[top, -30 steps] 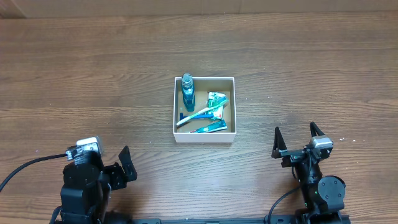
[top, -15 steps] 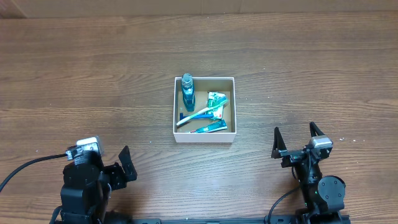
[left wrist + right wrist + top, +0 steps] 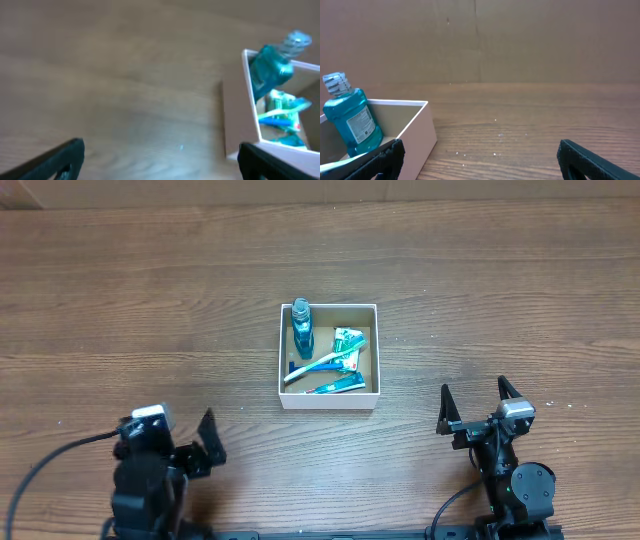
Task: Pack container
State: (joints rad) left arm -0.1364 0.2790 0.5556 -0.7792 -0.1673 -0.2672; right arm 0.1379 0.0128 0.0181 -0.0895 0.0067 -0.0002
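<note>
One container (image 3: pixel 328 402) sits on one wooden table (image 3: pixel 150 300). Inside it are one blue bottle (image 3: pixel 301 330) with a clear cap, one white-and-blue toothbrush (image 3: pixel 312 367), and two teal-and-white tubes: a front tube (image 3: pixel 336 385) and a back tube (image 3: pixel 348 338). Two grippers show: the left gripper (image 3: pixel 160 150) and the right gripper (image 3: pixel 473 386)

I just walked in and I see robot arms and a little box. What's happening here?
Two robot arms are packing the container, a small white box in the middle of the table. Right now nothing is being held: the left tool and the right tool are both open and sit away from the box. Inside it a blue bottle stands in a corner, with a toothbrush and small tubes lying beside it. The packing looks about done.
</note>
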